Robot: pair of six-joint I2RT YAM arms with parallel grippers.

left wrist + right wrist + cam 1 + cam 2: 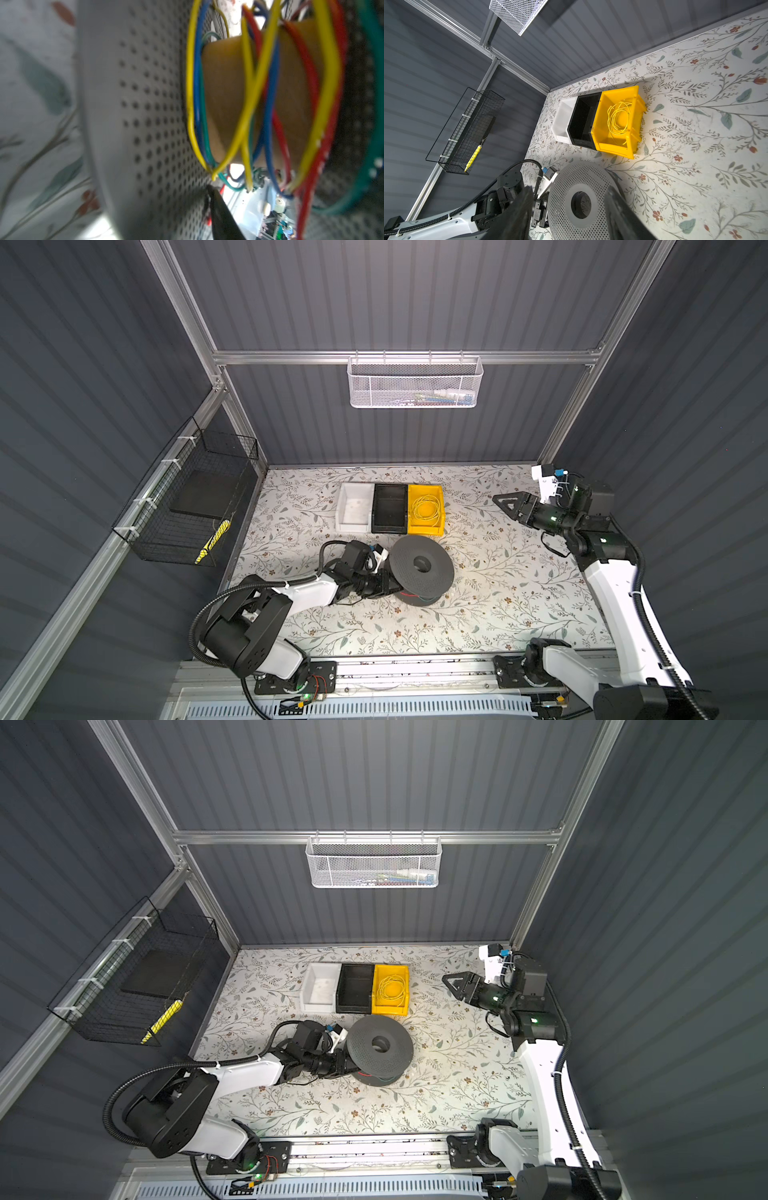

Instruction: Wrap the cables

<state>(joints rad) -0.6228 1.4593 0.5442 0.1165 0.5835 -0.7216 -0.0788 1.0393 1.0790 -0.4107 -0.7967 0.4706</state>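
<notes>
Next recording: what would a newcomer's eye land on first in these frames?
The grey perforated spool mid-table grabs attention, with the left gripper reaching between its flanges. In the left wrist view, yellow, blue, red and green cables loop loosely around its tan core. Behind it, the yellow bin holds a coiled yellow wire; the right gripper hovers open at the right.

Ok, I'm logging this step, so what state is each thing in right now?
spool: standing on one flange.
cables: slack loops round the core.
yellow bin: holds a coiled yellow cable.
black bin: empty.
white bin: empty.
left gripper: at the spool, opening unclear.
right gripper: open, empty.
</notes>
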